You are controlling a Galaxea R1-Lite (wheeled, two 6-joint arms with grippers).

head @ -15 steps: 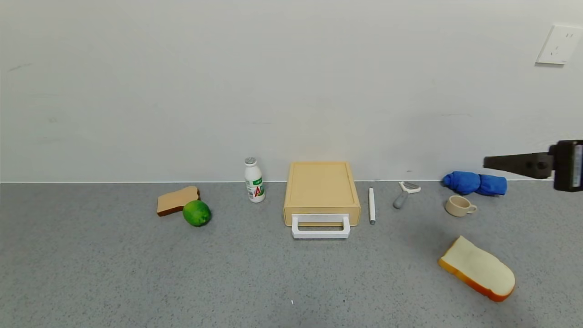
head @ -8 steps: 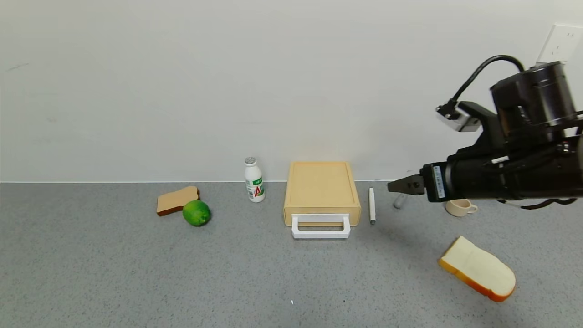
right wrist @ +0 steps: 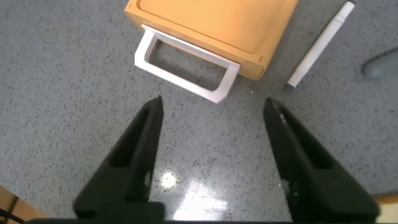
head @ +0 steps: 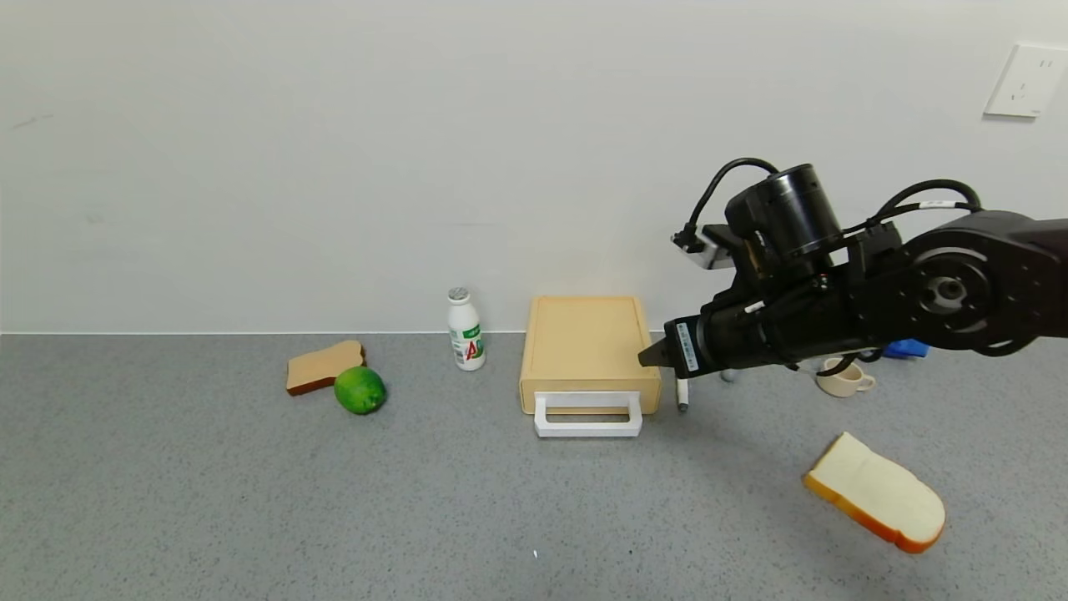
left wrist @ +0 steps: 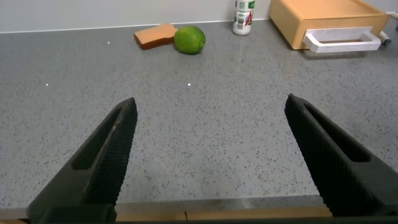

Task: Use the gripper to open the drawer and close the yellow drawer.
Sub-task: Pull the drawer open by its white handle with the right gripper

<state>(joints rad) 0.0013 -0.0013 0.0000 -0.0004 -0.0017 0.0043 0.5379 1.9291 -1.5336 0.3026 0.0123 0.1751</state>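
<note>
The pale yellow drawer box (head: 588, 346) stands against the back wall, its tray pushed in and its white loop handle (head: 587, 416) pointing forward. My right gripper (head: 649, 357) hovers above the table at the box's right front corner, open and empty. In the right wrist view the gripper (right wrist: 212, 104) is over bare table just in front of the handle (right wrist: 186, 65) and the drawer (right wrist: 217, 25). My left gripper (left wrist: 211, 102) is open and empty, high over the table's front left, far from the drawer (left wrist: 329, 18). It is out of the head view.
A white bottle (head: 465, 330) stands left of the box, with a lime (head: 360, 390) and brown toast (head: 321, 366) farther left. A white pen (head: 682, 392) lies right of the box, under my arm. A cup (head: 843, 377), a blue cloth (head: 905, 349) and a bread slice (head: 876, 492) are at the right.
My right arm has swept in from the right edge, leftward and down, until its gripper is beside the drawer box. It now hides the peeler and most of the blue cloth.
</note>
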